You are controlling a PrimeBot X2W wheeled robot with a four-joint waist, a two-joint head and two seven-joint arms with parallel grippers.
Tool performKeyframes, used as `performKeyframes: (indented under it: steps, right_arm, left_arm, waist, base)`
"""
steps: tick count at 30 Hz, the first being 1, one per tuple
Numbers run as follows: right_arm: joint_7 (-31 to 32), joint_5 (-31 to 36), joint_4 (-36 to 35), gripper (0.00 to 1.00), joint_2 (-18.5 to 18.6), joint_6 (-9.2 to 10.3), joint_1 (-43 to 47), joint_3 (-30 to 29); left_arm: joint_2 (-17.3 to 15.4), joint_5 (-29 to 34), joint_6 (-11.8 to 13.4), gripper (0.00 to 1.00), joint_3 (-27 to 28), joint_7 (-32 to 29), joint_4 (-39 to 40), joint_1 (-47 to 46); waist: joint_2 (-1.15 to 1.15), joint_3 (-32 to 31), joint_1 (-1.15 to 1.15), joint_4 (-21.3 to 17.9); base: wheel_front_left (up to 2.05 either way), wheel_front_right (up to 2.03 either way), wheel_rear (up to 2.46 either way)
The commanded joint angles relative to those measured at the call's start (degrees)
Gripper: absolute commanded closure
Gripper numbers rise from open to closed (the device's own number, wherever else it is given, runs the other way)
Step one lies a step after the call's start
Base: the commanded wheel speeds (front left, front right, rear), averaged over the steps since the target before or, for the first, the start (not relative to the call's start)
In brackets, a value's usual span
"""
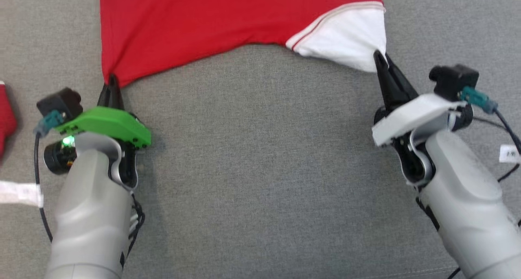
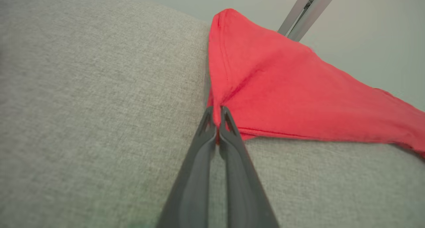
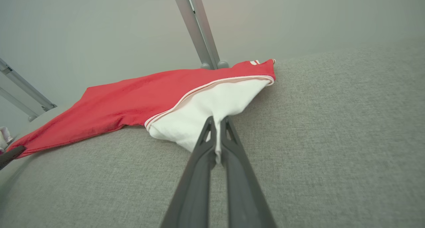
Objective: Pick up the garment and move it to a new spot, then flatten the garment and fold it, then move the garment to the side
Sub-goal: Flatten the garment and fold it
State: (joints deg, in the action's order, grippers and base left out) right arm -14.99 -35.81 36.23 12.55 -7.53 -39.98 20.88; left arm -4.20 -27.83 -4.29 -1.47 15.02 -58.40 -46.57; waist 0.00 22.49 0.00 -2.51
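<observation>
The garment (image 1: pixel 211 22) lay flat on the grey worktop (image 1: pixel 260 169). The left claw (image 1: pixel 112 83) was clamped on its red corner, the right claw (image 1: pixel 381 58) on its white part. Advised: draw both evenly, hem taut.

You have the red-and-white knit garment (image 1: pixel 211 22) spread on the grey woven-fabric surface (image 1: pixel 260 169). Your left gripper (image 1: pixel 112 80) grips the garment's near left corner, your right gripper (image 1: pixel 381 57) its near right corner. A grey metal post (image 3: pixel 198 28) stands behind the garment; another red cloth (image 1: pixel 5 116) lies well left of it.
</observation>
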Motion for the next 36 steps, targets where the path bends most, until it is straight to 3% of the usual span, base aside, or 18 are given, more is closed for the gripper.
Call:
performKeyframes:
  steps: [1,11,19,27,36]
  right_arm:
    - [-0.2,0.7,-3.5,1.0,0.3,0.08,4.6,-1.2]
    - [-0.2,7.4,-28.9,1.0,-1.5,0.09,33.6,-9.2]
    - [3.2,13.1,-42.0,1.0,-4.0,0.09,50.9,-14.0]
    - [8.4,14.4,-49.3,1.0,-4.8,0.09,56.3,-16.6]
    - [10.3,12.8,-47.8,1.0,-3.7,0.09,51.0,-17.5]
  left_arm:
    - [-0.5,1.2,-0.4,1.0,0.9,0.2,2.5,3.8]
    - [-1.5,7.6,-0.2,1.0,3.1,0.2,21.2,26.8]
    - [-1.8,7.7,2.3,1.0,2.7,-4.2,39.3,42.0]
    - [-1.3,6.7,5.5,1.0,1.1,-14.4,56.3,52.2]
    - [-4.0,5.4,4.8,1.0,-1.2,-26.6,58.8,48.4]
  waist:
    - [0.0,-3.0,0.0,-0.6]
    - [0.0,-10.7,0.0,-1.6]
    - [0.0,-13.5,0.0,-1.4]
    - [0.0,-14.7,0.0,-0.5]
    - [0.0,-12.4,0.0,0.0]
  base:
    - [0.0,0.0,0.0]
    - [0.0,0.0,0.0]
    - [0.0,0.0,0.0]
    - [0.0,0.0,0.0]
    - [0.0,0.0,0.0]
